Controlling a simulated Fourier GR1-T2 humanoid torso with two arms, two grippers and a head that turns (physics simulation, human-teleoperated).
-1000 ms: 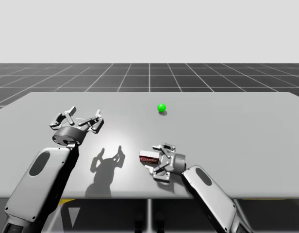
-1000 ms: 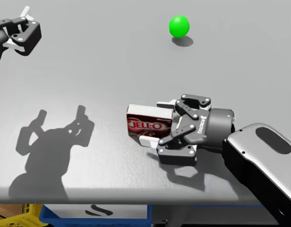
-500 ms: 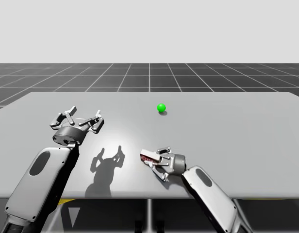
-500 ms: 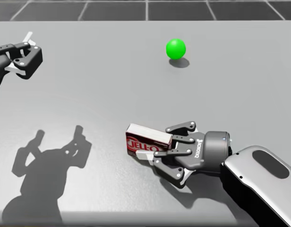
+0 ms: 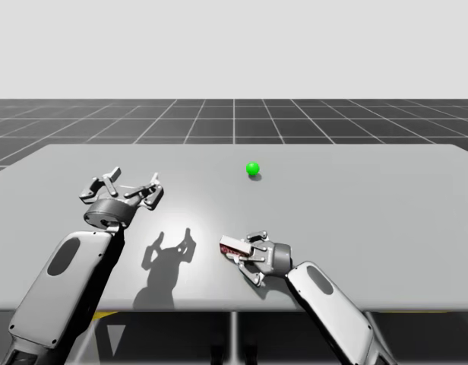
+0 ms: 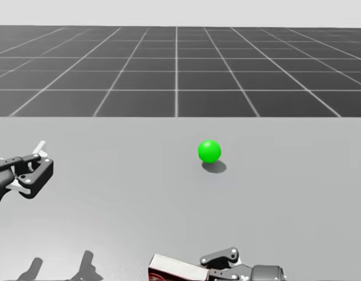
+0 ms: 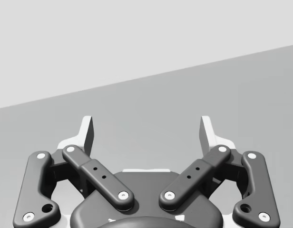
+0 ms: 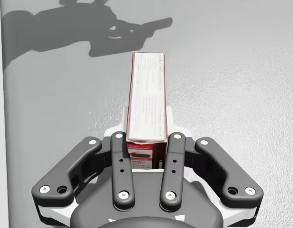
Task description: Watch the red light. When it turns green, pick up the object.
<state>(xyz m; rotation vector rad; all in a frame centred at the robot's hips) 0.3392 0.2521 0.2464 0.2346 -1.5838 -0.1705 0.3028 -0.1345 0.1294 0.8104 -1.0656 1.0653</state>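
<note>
Red box (image 8: 146, 102) is pinched tight in my right gripper (image 8: 146, 126), poking out at its 12 o'clock; left gripper (image 7: 147, 130) hangs spread wide.

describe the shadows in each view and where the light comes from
High view: the left end effector casts a crisp shadow on the table, nearer my side, so light likely comes from above and beyond. Head view: the green light has a small shadow beside it. Right wrist view: a dark shadow lies ahead of the red box.
</note>
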